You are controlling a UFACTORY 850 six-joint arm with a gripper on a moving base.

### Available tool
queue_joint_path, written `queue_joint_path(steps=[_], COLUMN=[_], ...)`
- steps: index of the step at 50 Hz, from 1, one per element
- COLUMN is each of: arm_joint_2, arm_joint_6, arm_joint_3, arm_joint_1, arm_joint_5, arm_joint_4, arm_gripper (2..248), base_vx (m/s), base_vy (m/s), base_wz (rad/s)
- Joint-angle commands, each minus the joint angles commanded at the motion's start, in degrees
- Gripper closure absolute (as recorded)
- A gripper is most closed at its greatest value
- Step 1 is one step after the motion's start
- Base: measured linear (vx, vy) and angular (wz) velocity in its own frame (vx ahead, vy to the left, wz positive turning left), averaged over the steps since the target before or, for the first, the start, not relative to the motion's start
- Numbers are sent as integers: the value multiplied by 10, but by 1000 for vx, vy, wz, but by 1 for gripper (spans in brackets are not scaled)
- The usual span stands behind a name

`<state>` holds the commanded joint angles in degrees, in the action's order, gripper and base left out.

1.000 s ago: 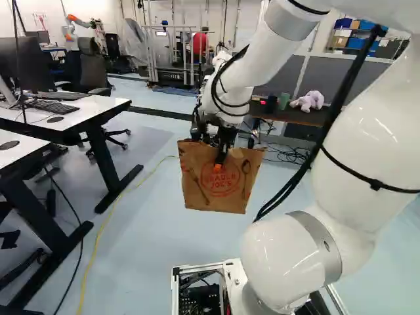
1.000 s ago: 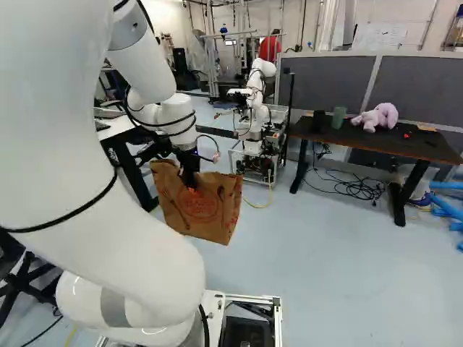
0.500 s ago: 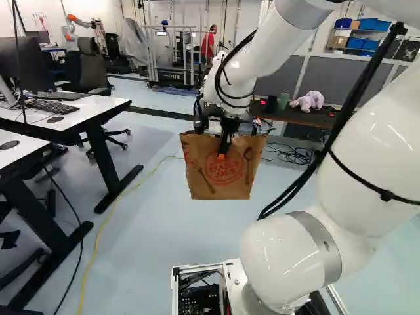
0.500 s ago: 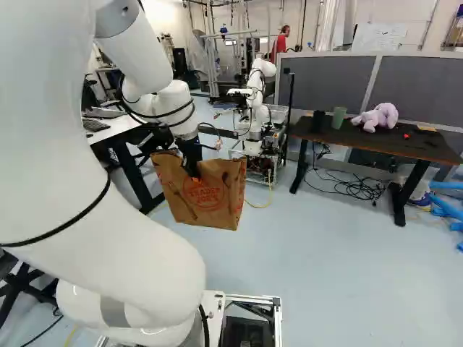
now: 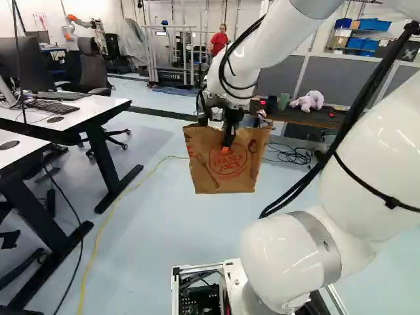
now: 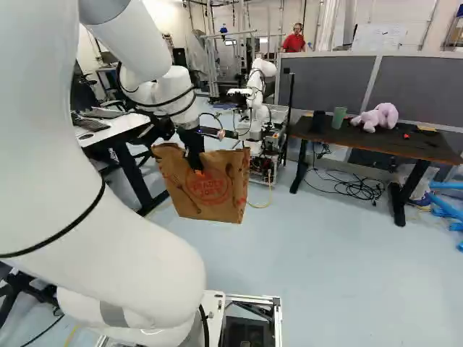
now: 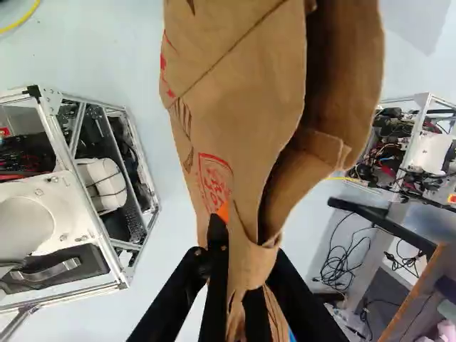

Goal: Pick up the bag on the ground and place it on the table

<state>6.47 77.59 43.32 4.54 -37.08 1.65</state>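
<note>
"Where is the bag (image 5: 210, 178)?"

"Brown paper, hanging above the floor (image 5: 164, 230), its top pinched tightly in the black gripper (image 5: 226, 148)."

"And the worktop (image 6: 387, 144)?"

"Well apart from the bag, at about two o'clock in the right base view, carrying a purple toy (image 6: 377, 116) and green cup (image 6: 338, 117)."

The bag (image 5: 204, 163) at my end effector (image 5: 226, 149) is matt brown paper, creased and folded. My arm (image 5: 287, 252) has a smooth, glossy white finish; my base frame (image 7: 121, 273) is metal. The worktop (image 6: 387, 146) shows a wooden edge, the toy (image 6: 380, 117) looks like soft cloth, and the floor (image 6: 318, 253) is smooth with a faint sheen
</note>
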Motion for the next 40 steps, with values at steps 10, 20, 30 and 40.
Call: queue_joint_path(steps=[10, 20, 30, 40], arm_joint_2=[4, 7, 11, 18], arm_joint_6=[0, 0, 0, 0], arm_joint_3=[15, 31, 46, 58], arm_joint_1=[-2, -3, -4, -5], arm_joint_5=[-28, -57, -86, -114], arm_joint_4=[0, 0, 0, 0], arm_gripper=[229, 229, 229, 229], base_vx=[0, 0, 0, 0], base_vy=[0, 0, 0, 0], base_wz=[0, 0, 0, 0])
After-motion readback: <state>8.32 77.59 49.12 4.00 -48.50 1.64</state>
